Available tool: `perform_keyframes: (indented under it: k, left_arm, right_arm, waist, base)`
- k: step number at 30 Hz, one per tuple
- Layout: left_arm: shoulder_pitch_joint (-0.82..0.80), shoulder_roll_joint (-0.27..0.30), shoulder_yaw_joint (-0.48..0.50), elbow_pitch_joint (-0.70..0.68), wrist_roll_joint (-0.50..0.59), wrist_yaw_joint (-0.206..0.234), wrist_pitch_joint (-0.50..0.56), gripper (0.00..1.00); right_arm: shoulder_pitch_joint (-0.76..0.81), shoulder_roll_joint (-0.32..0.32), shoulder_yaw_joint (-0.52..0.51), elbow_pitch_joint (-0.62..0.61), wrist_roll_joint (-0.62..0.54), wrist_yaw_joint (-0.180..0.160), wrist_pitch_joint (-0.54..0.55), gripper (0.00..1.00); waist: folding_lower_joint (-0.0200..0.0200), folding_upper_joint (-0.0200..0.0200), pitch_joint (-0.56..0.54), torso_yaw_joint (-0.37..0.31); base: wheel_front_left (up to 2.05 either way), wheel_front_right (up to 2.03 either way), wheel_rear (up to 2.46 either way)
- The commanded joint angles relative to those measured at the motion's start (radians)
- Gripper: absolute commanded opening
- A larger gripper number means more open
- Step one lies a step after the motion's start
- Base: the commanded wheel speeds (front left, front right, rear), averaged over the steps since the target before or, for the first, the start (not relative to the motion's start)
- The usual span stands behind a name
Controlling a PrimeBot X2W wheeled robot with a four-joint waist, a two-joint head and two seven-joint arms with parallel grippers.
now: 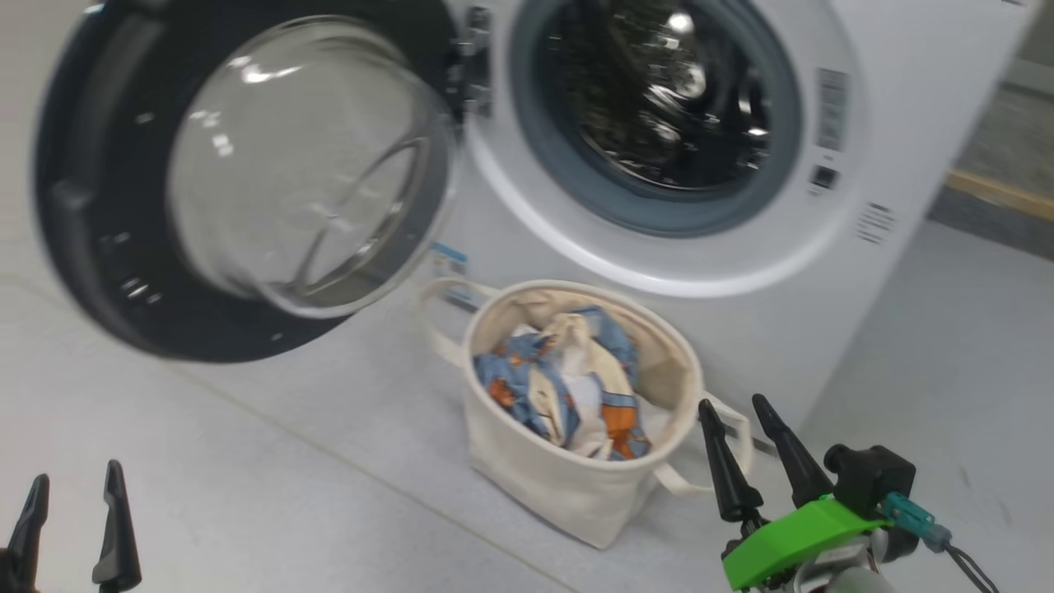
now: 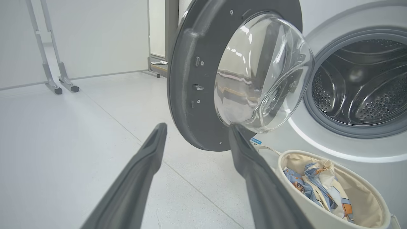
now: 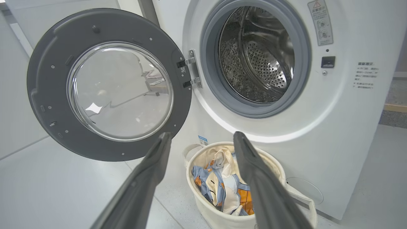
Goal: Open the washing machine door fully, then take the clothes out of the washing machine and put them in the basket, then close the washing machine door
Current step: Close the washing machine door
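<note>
Clothes (image 1: 560, 387), one crumpled bundle of blue and orange print, lie in the single cream basket (image 1: 527, 469), which has two loop handles. The basket stands on the floor (image 1: 247, 478) just beside the front of the one washing machine (image 3: 334, 133), below the drum (image 3: 264, 60) mouth. The washing machine door (image 3: 47, 79) hangs swung wide to the left, its lower rim over open floor. One blue sticker (image 3: 202, 140) and the printed lines are too small to read. The left gripper (image 1: 76, 471) and right gripper (image 1: 731, 402) both stand spread, holding nothing, the right near the basket's rim.
</note>
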Motion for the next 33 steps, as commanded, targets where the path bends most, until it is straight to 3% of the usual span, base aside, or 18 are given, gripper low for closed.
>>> perform_keyframes:
  k: [1,13,18,19,20,23,27,33]
  left_arm:
    - [-0.047,0.028,0.043,-0.039,-0.006,0.008,0.002,1.0]
    - [-0.072,0.006,0.106,-0.053,-0.062,0.039,-0.014,1.0]
    - [-0.079,0.0,0.13,-0.055,-0.094,0.03,-0.018,1.0]
    - [-0.08,0.001,0.136,-0.054,-0.105,0.022,-0.018,0.1]
    - [-0.082,0.004,0.143,-0.054,-0.116,0.014,-0.018,0.0]
    - [-0.098,0.024,0.173,-0.047,-0.16,-0.008,-0.011,0.0]
    - [-0.165,0.084,0.248,-0.019,-0.31,-0.058,0.069,0.0]
    - [-0.293,0.186,0.344,0.085,-0.623,-0.095,0.304,0.0]
  right_arm:
    - [-0.018,0.004,0.024,-0.034,0.007,0.008,-0.005,1.0]
    - [-0.099,0.001,0.09,0.0,0.002,0.008,-0.005,1.0]
    - [-0.113,0.001,0.101,0.006,0.007,0.008,-0.005,1.0]
    - [-0.114,0.001,0.102,0.007,0.008,0.008,-0.005,1.0]
    - [-0.115,0.001,0.102,0.008,0.009,0.008,-0.005,1.0]
    - [-0.112,0.001,0.107,0.011,0.009,0.008,-0.005,1.0]
    - [-0.108,0.001,0.118,0.019,0.007,0.008,-0.005,1.0]
    - [-0.117,-0.014,0.12,0.021,-0.004,0.008,-0.005,1.0]
  waist:
    - [0.0,0.0,-0.005,0.069]
    - [0.0,0.0,0.064,0.111]
    - [0.0,0.0,0.071,0.115]
    - [0.0,0.0,0.072,0.115]
    - [0.0,0.0,0.073,0.115]
    - [0.0,0.0,0.074,0.114]
    - [0.0,0.0,0.083,0.111]
    - [0.0,0.0,0.106,0.107]
  base:
    - [0.0,0.0,0.0]
    - [0.0,0.0,0.0]
    - [0.0,0.0,0.0]
    - [0.0,0.0,0.0]
    - [0.0,0.0,0.0]
    - [0.0,0.0,0.0]
    - [0.0,0.0,0.0]
    - [0.0,0.0,0.0]
